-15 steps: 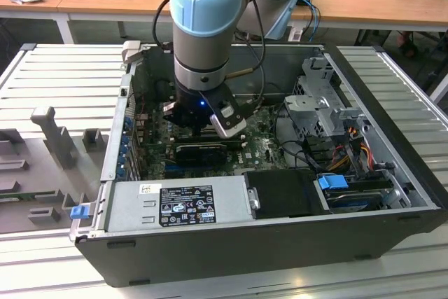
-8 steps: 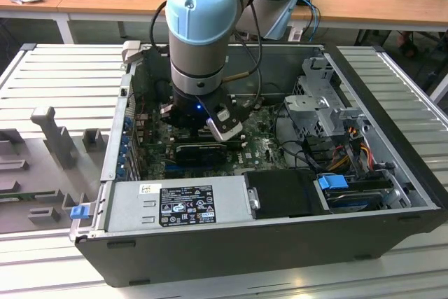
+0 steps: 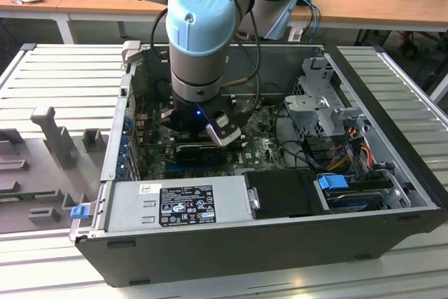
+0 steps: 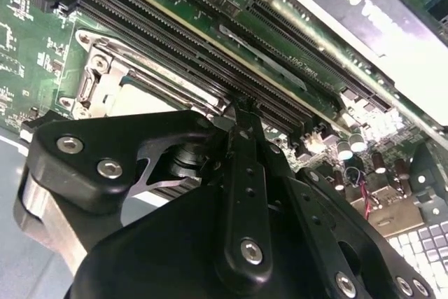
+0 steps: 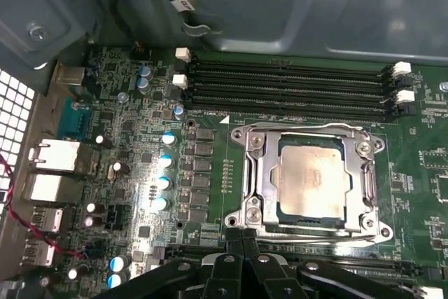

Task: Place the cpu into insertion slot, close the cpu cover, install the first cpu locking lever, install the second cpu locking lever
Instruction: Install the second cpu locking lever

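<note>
Arm is down inside the open computer case (image 3: 392, 173), over the green board (image 5: 133, 173). Chip (image 5: 313, 180) sits in its socket (image 5: 260, 209), metal cover frame (image 5: 364, 173) closed flat around it (chip top shows through the window). Gripper (image 5: 241, 237) fingers pressed together, holding nothing, just beside the socket's edge.

The arm (image 3: 203, 26) reaches down from above into the open case in the exterior view, its grey tube and blue-capped joint bent over, the wrist pointing down at a slight tilt. A small blue light glows on the black wrist section. The gripper (image 5: 241, 239) hangs low at the end of it; in both wrist views its black fingers (image 4: 245, 173) stand pressed together, tips meeting with no gap and nothing held between them.
</note>
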You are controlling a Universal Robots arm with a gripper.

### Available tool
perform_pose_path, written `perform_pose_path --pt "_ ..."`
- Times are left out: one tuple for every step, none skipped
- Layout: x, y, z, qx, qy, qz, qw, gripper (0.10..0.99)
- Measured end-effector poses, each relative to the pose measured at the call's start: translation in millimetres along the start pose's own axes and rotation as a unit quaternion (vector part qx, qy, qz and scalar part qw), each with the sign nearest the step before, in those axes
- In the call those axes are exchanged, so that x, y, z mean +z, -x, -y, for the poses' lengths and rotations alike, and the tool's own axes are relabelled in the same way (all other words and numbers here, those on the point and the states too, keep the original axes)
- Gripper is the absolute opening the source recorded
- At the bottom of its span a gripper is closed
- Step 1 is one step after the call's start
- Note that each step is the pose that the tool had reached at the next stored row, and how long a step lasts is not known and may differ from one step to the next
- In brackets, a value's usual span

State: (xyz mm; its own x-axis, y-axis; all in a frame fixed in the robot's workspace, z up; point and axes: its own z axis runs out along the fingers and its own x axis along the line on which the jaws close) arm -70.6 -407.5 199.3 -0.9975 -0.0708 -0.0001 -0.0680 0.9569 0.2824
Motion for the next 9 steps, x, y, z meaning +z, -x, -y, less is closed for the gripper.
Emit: perform_pose_path --pt "0.9 0.0 0.3 0.0 0.0013 0.0001 1.0 0.106" --pt "1.7 0.1 0.2 0.0 0.0023 0.0002 1.0 0.106" --pt "2.5 0.2 -0.2 0.0 0.0033 0.0002 1.0 0.106" --pt "2.9 0.2 -0.4 0.0 0.0041 0.0002 1.0 0.106" --pt "3.2 0.1 -0.5 0.0 0.0051 0.0003 1.0 0.106" --pt "3.7 0.0 -0.9 0.0 0.0068 0.0004 1.0 0.106" --pt "4.1 0.0 -1.2 0.0 0.0085 0.0005 1.0 0.106" --pt "4.6 -0.1 -1.4 0.0 0.0101 0.0007 0.9999 0.106" --pt "5.4 -0.3 -1.7 0.0 0.0119 0.0009 0.9999 0.106"
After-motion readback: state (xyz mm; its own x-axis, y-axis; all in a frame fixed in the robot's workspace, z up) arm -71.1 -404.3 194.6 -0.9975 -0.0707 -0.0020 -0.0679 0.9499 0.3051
